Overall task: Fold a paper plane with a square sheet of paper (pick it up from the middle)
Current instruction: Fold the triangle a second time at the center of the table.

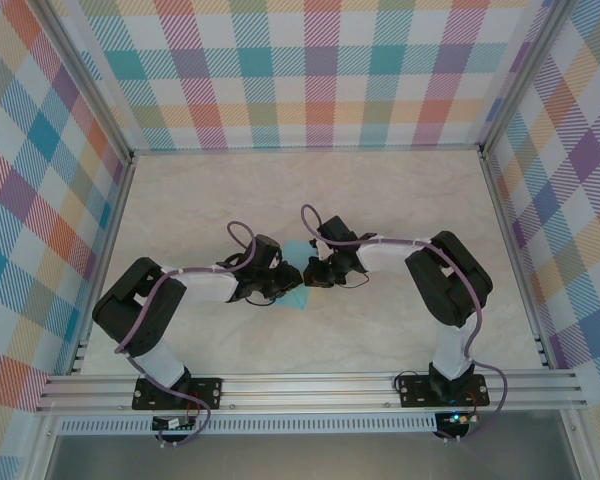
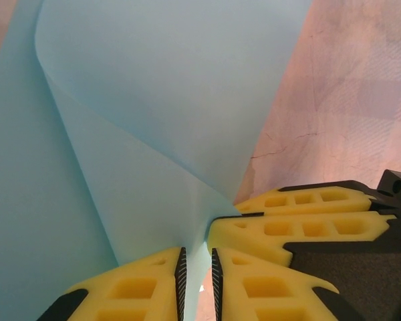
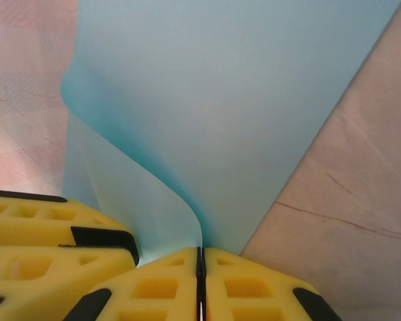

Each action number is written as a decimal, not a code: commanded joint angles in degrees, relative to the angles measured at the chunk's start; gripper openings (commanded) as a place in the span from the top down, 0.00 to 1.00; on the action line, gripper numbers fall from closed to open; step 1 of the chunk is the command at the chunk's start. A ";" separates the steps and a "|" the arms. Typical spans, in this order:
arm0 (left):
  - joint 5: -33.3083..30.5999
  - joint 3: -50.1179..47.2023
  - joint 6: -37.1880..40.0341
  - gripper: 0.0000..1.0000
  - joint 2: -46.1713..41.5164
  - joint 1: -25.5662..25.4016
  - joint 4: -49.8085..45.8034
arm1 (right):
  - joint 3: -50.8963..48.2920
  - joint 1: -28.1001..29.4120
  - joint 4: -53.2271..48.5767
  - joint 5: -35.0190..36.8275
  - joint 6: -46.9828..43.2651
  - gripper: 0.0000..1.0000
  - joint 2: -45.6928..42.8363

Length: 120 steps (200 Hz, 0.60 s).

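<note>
nearest the arm bases, the two grippers meet tip to tip around the middle of the table (image 1: 400, 200), well clear of all four edges. the right gripper (image 3: 200, 281) is pressed shut to a thin seam, and the square sheet of paper (image 3: 240, 100) rises straight out of that seam, so it has a true pinch. the left gripper (image 2: 197, 281) stands only a narrow slit apart, with the paper running up through the slit. i cannot tell whether its pads actually bite.

just beyond the fingers the sheet bows into a soft, rounded curl rather than a crease, one layer bending over the other. from above, only small blue patches show between the wrists (image 1: 296, 297).

this looks like the first fold being formed. to do it well, the right pinch should stay firm as the anchor while the left takes a definite hold before either arm travels. a half-grip would let thin paper slide and skew. the two should move together, bring the free edges level, then lower the curl onto the table and press along it toward the far edge.
</note>
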 commanded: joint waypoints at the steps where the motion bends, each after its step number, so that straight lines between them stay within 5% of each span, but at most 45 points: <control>1: -0.18 -0.47 -0.31 0.78 -2.36 -0.60 0.52 | 1.40 0.11 -1.30 1.27 -1.78 0.90 2.07; 120: -2.12 -6.08 -1.89 0.67 -4.67 -0.69 -0.85 | 2.77 0.11 -2.49 1.27 -2.57 0.90 2.33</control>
